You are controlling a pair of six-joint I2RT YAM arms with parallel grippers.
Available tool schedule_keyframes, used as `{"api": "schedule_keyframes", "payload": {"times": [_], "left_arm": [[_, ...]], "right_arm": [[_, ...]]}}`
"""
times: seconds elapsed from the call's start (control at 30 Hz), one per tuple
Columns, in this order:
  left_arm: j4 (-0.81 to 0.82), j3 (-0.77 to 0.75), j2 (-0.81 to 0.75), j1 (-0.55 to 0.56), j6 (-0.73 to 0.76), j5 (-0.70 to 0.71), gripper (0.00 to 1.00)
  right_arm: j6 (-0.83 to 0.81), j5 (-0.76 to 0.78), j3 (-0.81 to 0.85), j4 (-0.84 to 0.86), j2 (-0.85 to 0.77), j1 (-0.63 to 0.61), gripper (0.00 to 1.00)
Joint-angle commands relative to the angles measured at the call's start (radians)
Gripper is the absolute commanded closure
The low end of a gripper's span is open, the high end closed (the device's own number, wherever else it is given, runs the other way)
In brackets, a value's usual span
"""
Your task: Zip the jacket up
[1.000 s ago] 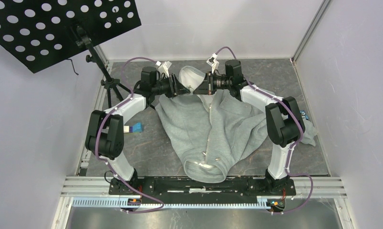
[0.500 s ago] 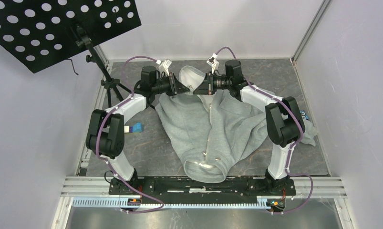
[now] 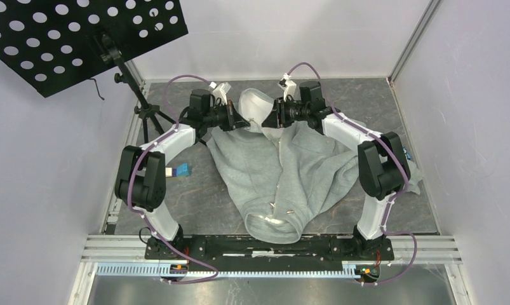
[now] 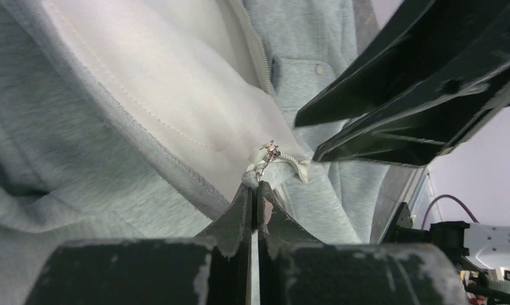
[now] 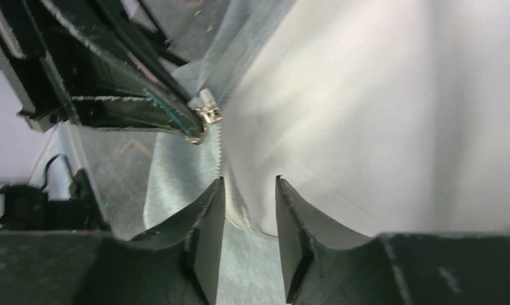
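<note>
The light grey jacket (image 3: 284, 171) lies spread on the dark table, with its pale zipper strip running down the middle. Its pale lining (image 3: 255, 101) bunches at the far end between both grippers. My left gripper (image 3: 244, 125) is shut on the jacket's zipper end (image 4: 258, 187), just below the metal slider (image 4: 268, 151). My right gripper (image 3: 273, 121) is open, and the pale lining edge (image 5: 249, 171) lies loosely between its jaws. The slider (image 5: 208, 113) also shows in the right wrist view, at the tip of the left fingers (image 5: 131, 105). The right fingers (image 4: 398, 121) are at the upper right of the left wrist view.
A black perforated music stand (image 3: 80, 38) on a tripod (image 3: 147, 117) stands at the far left. A small blue object (image 3: 181, 169) lies on the table left of the jacket. Another blue item (image 3: 404, 152) sits by the right arm. Pale walls enclose the table.
The right gripper has drawn back slightly to the right, away from the left one, and its arm has shifted right. The pale lining between the grippers now shows wider. The left gripper barely moved.
</note>
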State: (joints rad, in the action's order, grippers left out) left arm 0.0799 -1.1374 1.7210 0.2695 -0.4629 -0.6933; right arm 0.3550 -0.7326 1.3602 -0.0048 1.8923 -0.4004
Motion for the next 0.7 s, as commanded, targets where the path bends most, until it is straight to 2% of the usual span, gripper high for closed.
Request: {"api": "schedule_keyframes", "payload": {"times": [0.0, 0.13, 0.23, 0.3, 0.4, 0.57, 0.67], "left_arm": [[-0.151, -0.076, -0.058, -0.004, 0.153, 0.1, 0.98], [-0.166, -0.086, -0.059, -0.004, 0.151, 0.09, 0.98], [-0.172, -0.095, -0.058, -0.004, 0.133, 0.085, 0.98], [-0.175, -0.097, -0.057, -0.004, 0.117, 0.086, 0.98], [-0.183, -0.101, -0.06, -0.004, 0.103, 0.084, 0.98], [-0.19, -0.105, -0.064, -0.004, 0.087, 0.077, 0.98], [-0.19, -0.108, -0.064, -0.004, 0.078, 0.075, 0.98]], "right_arm": [[-0.049, 0.248, 0.007, -0.014, -0.121, 0.041, 0.56], [0.049, 0.48, -0.107, 0.113, -0.179, 0.091, 0.41], [0.106, 0.698, -0.117, 0.104, -0.139, 0.124, 0.35], [0.12, 0.804, -0.067, 0.064, -0.078, 0.136, 0.33], [0.126, 0.857, 0.024, 0.052, 0.021, 0.14, 0.33], [0.132, 0.878, 0.208, 0.007, 0.197, 0.14, 0.41], [0.119, 0.902, 0.294, -0.026, 0.285, 0.134, 0.43]]}}
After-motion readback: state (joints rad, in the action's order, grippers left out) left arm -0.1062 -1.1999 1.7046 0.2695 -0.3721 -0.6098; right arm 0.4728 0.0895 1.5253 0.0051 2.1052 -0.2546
